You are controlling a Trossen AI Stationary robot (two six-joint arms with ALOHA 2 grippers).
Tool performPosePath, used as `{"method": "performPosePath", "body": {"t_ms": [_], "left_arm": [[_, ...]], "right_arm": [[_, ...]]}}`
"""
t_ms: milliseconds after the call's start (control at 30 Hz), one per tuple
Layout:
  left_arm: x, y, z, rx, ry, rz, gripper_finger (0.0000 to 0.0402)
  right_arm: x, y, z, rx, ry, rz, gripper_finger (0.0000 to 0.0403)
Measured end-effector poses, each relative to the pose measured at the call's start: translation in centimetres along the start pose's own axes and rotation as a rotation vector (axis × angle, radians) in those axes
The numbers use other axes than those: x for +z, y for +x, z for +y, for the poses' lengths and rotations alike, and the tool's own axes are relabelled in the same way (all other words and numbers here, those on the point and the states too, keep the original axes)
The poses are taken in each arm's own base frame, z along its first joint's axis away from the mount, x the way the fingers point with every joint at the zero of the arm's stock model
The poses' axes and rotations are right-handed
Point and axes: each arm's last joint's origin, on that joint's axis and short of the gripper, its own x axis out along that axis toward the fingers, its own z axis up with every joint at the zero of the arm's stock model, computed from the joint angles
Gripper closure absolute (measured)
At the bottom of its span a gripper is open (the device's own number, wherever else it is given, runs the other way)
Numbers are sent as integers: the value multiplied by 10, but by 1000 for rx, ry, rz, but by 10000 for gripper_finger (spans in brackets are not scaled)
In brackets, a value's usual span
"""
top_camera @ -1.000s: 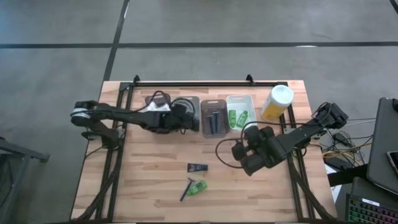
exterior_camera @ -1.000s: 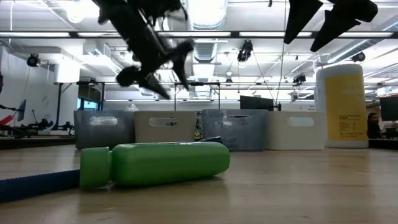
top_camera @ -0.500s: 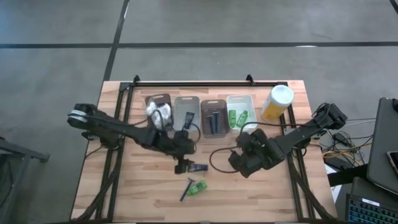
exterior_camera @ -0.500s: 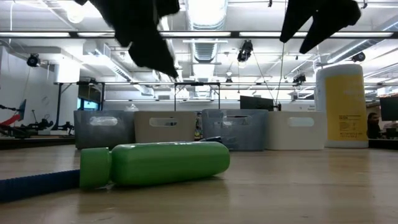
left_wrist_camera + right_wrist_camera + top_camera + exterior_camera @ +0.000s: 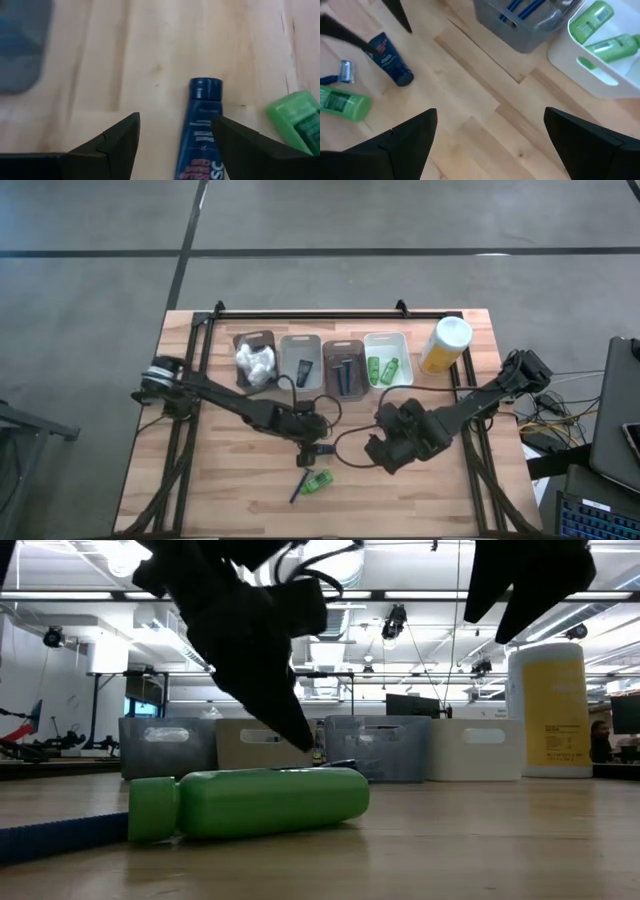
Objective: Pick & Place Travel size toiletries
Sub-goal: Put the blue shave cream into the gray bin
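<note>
A dark-blue tube (image 5: 202, 131) lies flat on the bare table (image 5: 230, 470), with its cap pointing away from my left wrist camera. My left gripper (image 5: 175, 137) is open and low over it, one finger on each side, touching nothing; the high view shows this gripper (image 5: 312, 446) near mid-table. A green mini bottle (image 5: 319, 480) lies on its side beside a slim blue razor (image 5: 297, 486), nearer the near edge. My right gripper (image 5: 490, 132) is open and hovers right of the tube (image 5: 384, 450). All three loose items show in the right wrist view: tube (image 5: 390, 59), bottle (image 5: 342, 102), razor (image 5: 337, 75).
Several bins stand in a row at the far side: a brown one with white puffs (image 5: 255, 361), a clear one with a tube (image 5: 301, 364), a grey one with razors (image 5: 344, 370), and a white one with green bottles (image 5: 384, 363). A yellow canister (image 5: 445, 345) stands to their right.
My left gripper has swung from over the far bins toward the near edge and come down over the tube on the table. My right gripper has drifted a little toward the table's left and near edge. The loose items have not moved.
</note>
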Motion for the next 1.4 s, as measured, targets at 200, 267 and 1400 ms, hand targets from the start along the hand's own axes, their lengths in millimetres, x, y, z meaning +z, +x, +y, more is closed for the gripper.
{"method": "performPosePath", "body": {"t_ms": [200, 267, 1400], "left_arm": [[10, 8, -19, -67, 148, -12, 140], [10, 12, -23, -70, 163, -4, 135], [25, -38, -13, 126, -42, -103, 392]], "right_arm": [[-5, -2, 2, 7, 48, 4, 39], [-6, -2, 2, 8, 52, 8, 39], [-6, -2, 1, -7, 8, -15, 39]]}}
